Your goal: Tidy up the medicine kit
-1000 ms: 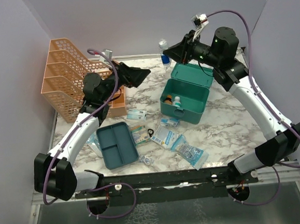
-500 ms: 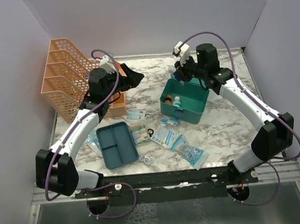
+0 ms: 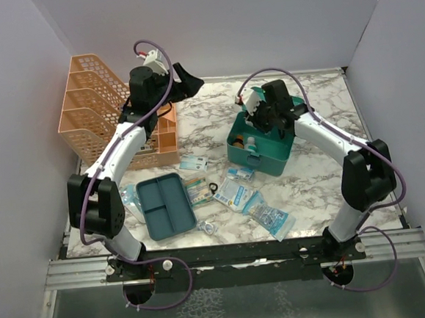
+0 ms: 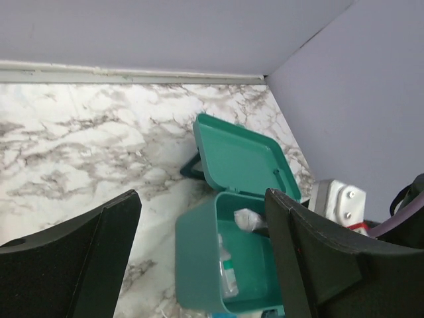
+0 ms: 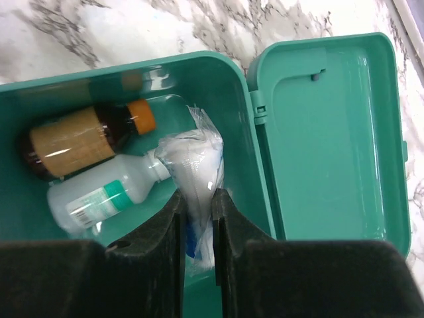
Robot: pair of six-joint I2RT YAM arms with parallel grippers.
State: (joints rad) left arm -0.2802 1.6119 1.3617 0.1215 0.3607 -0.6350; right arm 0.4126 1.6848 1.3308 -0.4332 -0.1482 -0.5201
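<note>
On table [image 3: 324, 172], medicine kit [image 3: 265, 159] crosswise, lid [image 5: 331, 139] open rearward, right fingers [image 5: 152, 265] pinch packet [image 5: 192, 156], left fingers [image 4: 66, 265] wide, empty

The left arm [image 3: 120, 151] and the right arm [image 3: 328, 136] are built alike, with smooth white shells over the long links and bulky black housings [image 3: 91, 202] at the joints. A purple cable [image 3: 147, 45] loops along each arm. A small white plug block [image 3: 153, 58] with a red detail sits at the wrist, and the one on the right arm shows two screws. The left gripper [image 3: 191, 79] has broad, matte black fingers [image 4: 73, 265] with angled faces. The right gripper [image 5: 197, 199] is the same matte black, with rounded edges. Both bases sit on a black rail [image 3: 235, 254] dotted with small pale fittings.
</note>
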